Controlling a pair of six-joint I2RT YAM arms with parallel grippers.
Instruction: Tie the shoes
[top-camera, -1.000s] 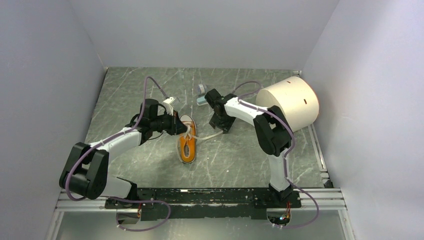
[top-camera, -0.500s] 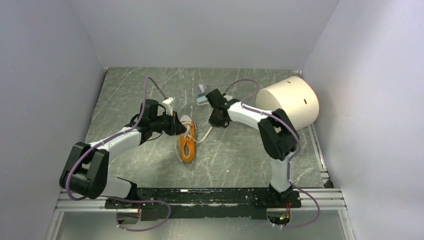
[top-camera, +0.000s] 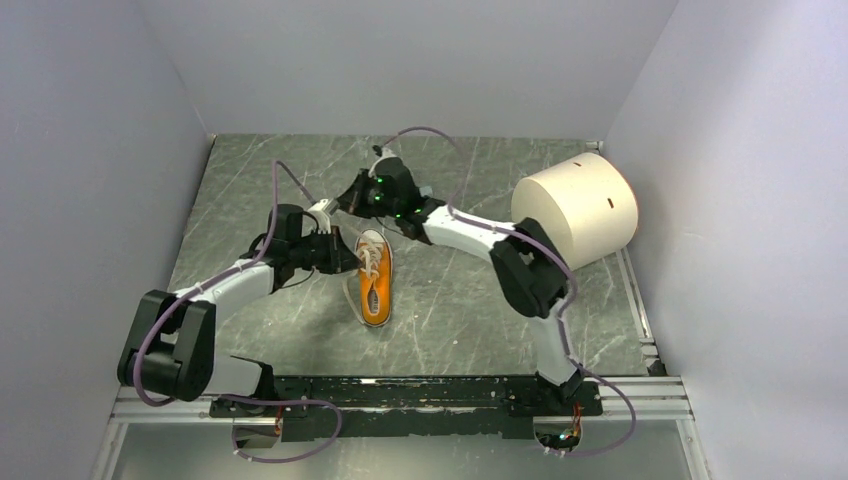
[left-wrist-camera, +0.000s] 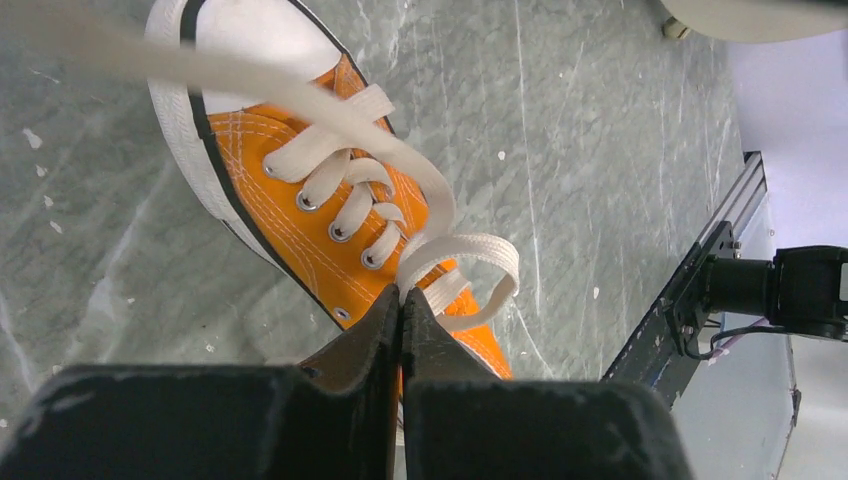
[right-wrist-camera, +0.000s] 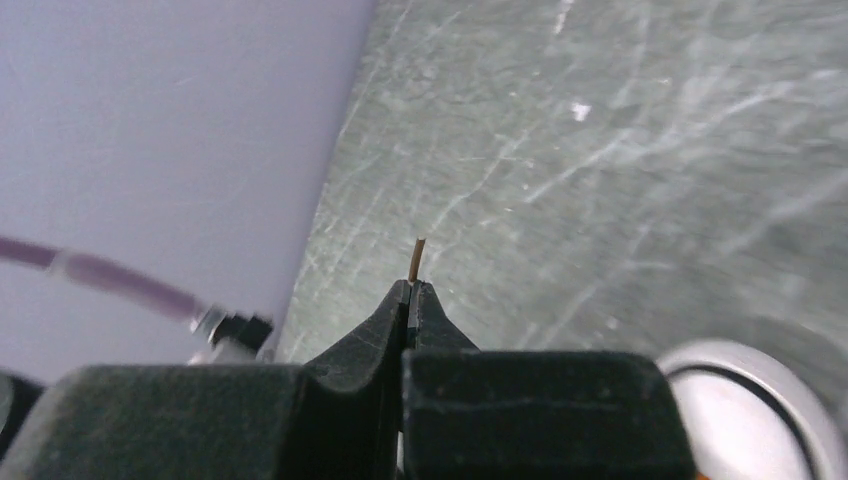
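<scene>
Shoe on the table: it is small and orange, with a white toe and a white edge. It lies flat on the grey-green table, near the middle, between the two arms. Its toe points to the back wall and its open heel end points to the arm bases. Its laces are cream-white and go across the front in rows.

The left gripper is right at the left side of the shoe. Its two black fingers are pressed together, and they pinch a loop of lace just by the top holes. The loop bends out from the fingertips and lies over the orange side.

The right gripper is past the toe of the shoe, toward the back of the table. Its fingers are pressed together too. A thin brown lace tip sticks out from between them. In the left wrist view, one long piece of lace runs from the shoe away to the top left corner, and it looks blurry there.

A big white drum lies on its side at the right of the table, well apart from the shoe.
</scene>
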